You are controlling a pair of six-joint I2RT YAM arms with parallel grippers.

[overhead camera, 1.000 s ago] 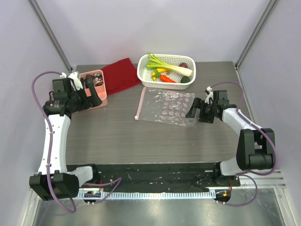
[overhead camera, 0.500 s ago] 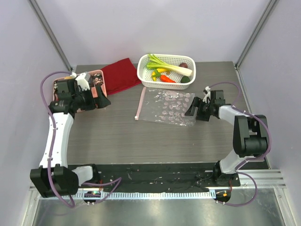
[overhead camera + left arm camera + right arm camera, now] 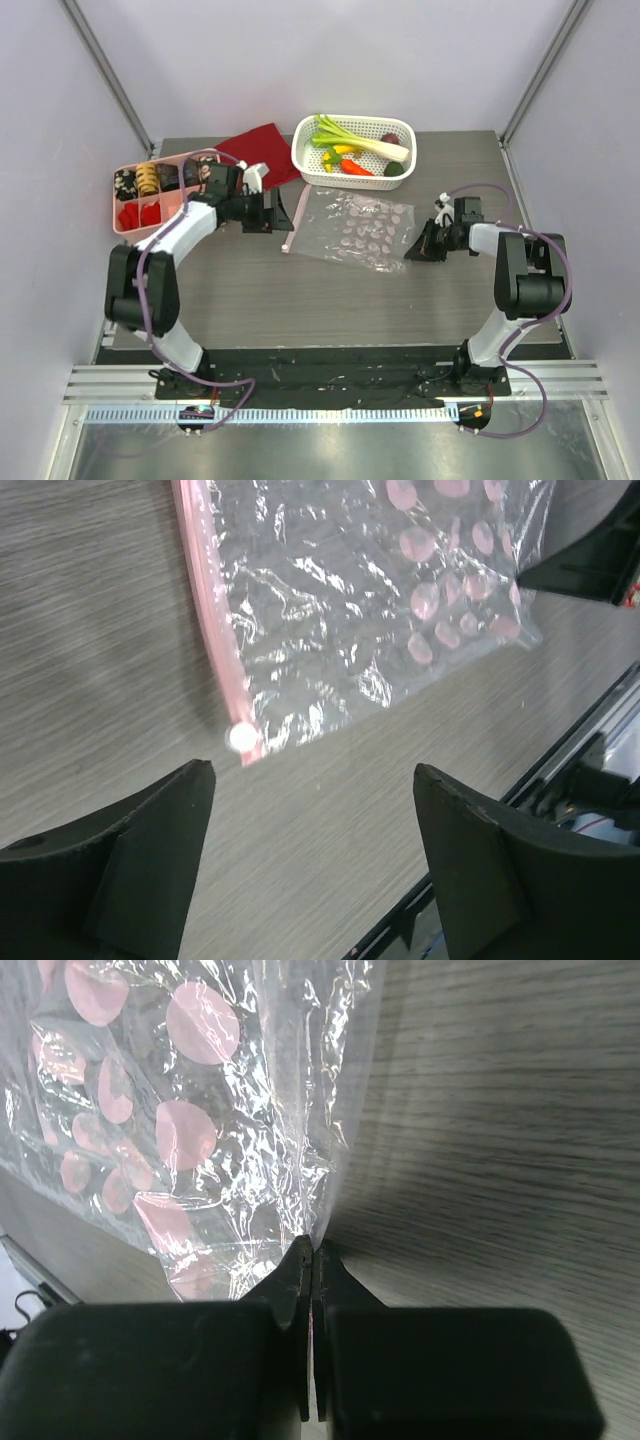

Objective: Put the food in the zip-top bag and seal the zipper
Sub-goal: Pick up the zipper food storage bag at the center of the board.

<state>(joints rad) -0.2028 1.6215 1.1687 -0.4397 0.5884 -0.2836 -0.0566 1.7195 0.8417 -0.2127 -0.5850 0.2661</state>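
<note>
A grey wood-grain table (image 3: 250, 290) sits between pale lilac walls. The zip-top bag (image 3: 355, 228) lies flat between the two grippers. The right gripper (image 3: 312, 1250) is pinched tight on the bag's edge, with dotted plastic spreading away from its fingertips. The left gripper (image 3: 312, 780) stands wide open and holds nothing. The pink zipper (image 3: 210, 610) lies just ahead of its fingers, its slider (image 3: 241, 738) at the nearest end. Past the bag and away from both grippers, a white basket (image 3: 300, 150) holds the food — leek (image 3: 360, 140), banana (image 3: 340, 150), pepper (image 3: 357, 167).

Beyond the bag (image 3: 355, 228) stands the white basket (image 3: 303, 165); nearer tabletop (image 3: 300, 300) lies open.
</note>
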